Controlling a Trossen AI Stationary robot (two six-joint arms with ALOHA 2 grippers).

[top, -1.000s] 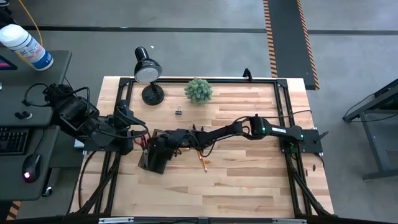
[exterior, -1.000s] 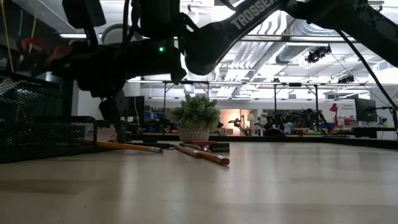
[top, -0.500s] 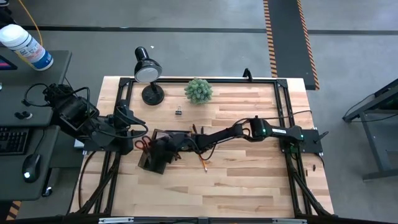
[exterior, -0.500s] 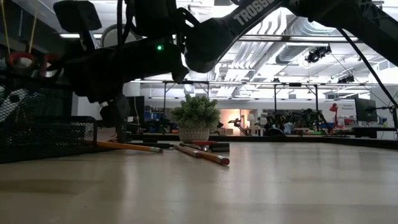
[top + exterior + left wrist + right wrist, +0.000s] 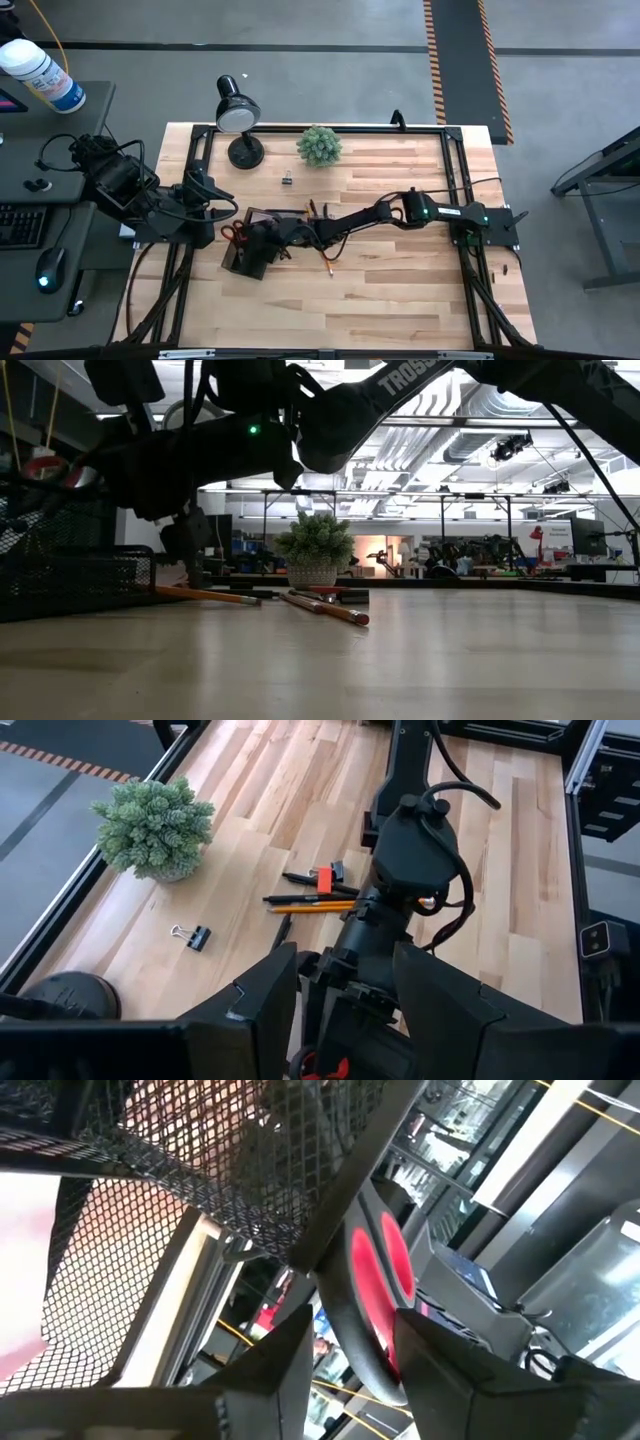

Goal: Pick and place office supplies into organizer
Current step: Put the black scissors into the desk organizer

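Red-handled scissors (image 5: 375, 1285) stand in the black mesh organizer (image 5: 246, 255) at the table's left, the right gripper (image 5: 262, 238) above them, jaws parted either side of the handles; pencils (image 5: 310, 906), pens (image 5: 300, 879) and binder clip (image 5: 193, 935) lie unsorted on the wood, so most work looks left; the left gripper (image 5: 335, 1010) waits beside, jaws apart; plant (image 5: 319, 145) and lamp (image 5: 239, 112) stand behind, well clear.

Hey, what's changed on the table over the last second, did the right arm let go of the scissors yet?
The right gripper has carried the red-handled scissors over the organizer and its fingers have spread; whether the scissors are fully released is unclear. The left gripper stays open beside it. Pencils, binder clip and plant are unmoved.
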